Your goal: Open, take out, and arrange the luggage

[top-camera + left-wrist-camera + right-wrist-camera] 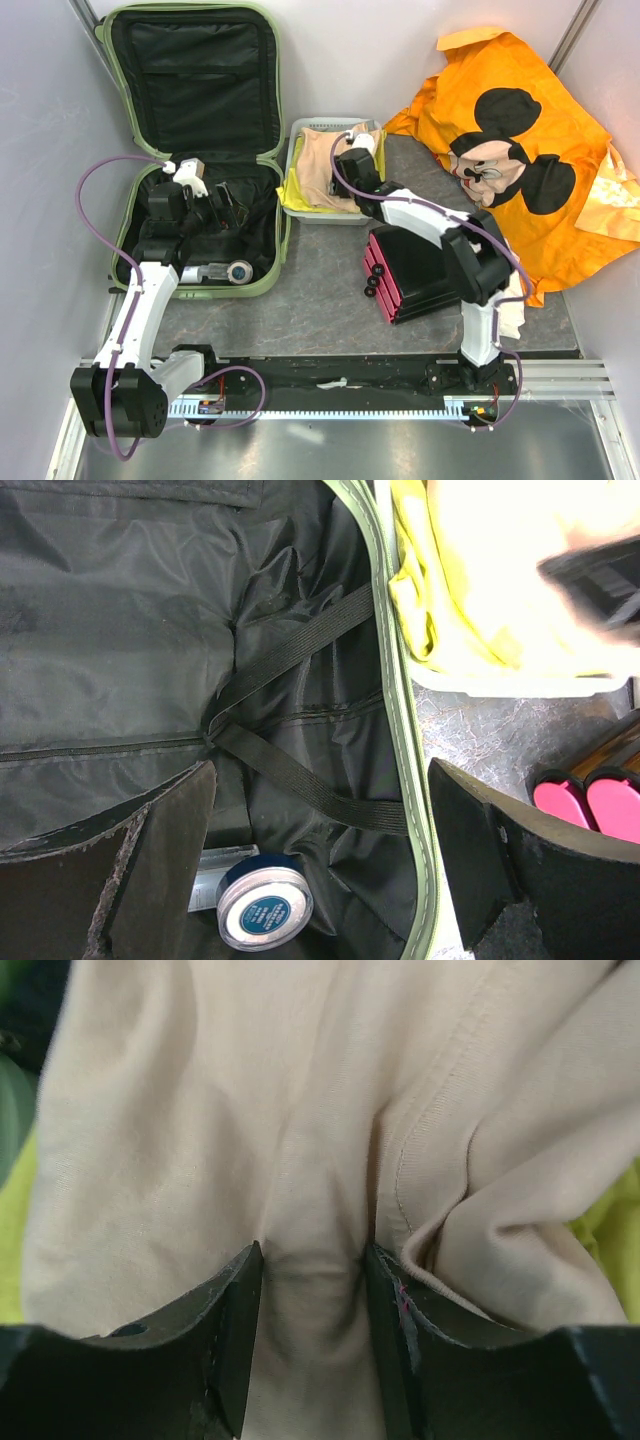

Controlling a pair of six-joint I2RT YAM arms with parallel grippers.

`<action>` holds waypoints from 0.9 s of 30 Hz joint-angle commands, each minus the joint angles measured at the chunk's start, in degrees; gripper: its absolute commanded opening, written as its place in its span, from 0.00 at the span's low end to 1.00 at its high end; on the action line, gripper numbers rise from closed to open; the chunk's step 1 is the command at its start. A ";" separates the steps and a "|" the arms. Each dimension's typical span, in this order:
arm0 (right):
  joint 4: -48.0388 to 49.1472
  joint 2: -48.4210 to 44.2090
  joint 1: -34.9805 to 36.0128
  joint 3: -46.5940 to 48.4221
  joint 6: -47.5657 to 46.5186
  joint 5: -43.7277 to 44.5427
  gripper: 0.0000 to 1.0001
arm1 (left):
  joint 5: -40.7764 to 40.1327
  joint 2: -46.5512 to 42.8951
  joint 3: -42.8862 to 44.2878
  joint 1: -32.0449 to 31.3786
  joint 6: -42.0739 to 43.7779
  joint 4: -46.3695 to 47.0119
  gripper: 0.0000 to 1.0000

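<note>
The pale green luggage lies open at the left, lid up against the wall, black lining and crossed straps showing. Its green rim runs down the left wrist view. My left gripper hovers open over the lower half, nothing between its fingers. Below it lie a round tin with a blue label and a silver tube. My right gripper is down in the white basket, its jaws pressed into a beige cloth with a bunched fold between them.
A yellow cloth lies under the beige one in the basket. A black box with pink drawers stands under the right arm. An orange Mickey Mouse cloth covers the back right corner. Walls close in on both sides.
</note>
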 commanded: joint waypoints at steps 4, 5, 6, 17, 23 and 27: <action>-9.06 12.23 2.70 6.96 3.34 -8.55 0.56 | 0.84 -0.68 -0.14 -0.37 0.55 1.33 0.93; -9.33 12.94 2.70 7.31 3.53 -8.56 0.56 | 0.67 -0.59 -0.14 -0.37 0.55 1.32 0.93; -9.94 13.30 2.78 7.14 3.53 -8.30 0.56 | 0.58 -0.77 -0.23 -0.37 0.64 1.32 0.93; -9.86 2.24 2.78 3.62 -3.14 -12.15 0.73 | -0.82 -0.94 -0.05 -0.72 1.34 1.06 0.90; -10.65 -12.42 2.78 -1.10 -4.12 -16.03 0.83 | -8.20 -2.88 -0.14 -5.10 4.15 -0.61 0.89; -13.02 -30.58 2.43 -10.33 -4.56 -11.64 0.93 | -13.39 -2.79 0.12 -11.95 6.44 -1.66 0.89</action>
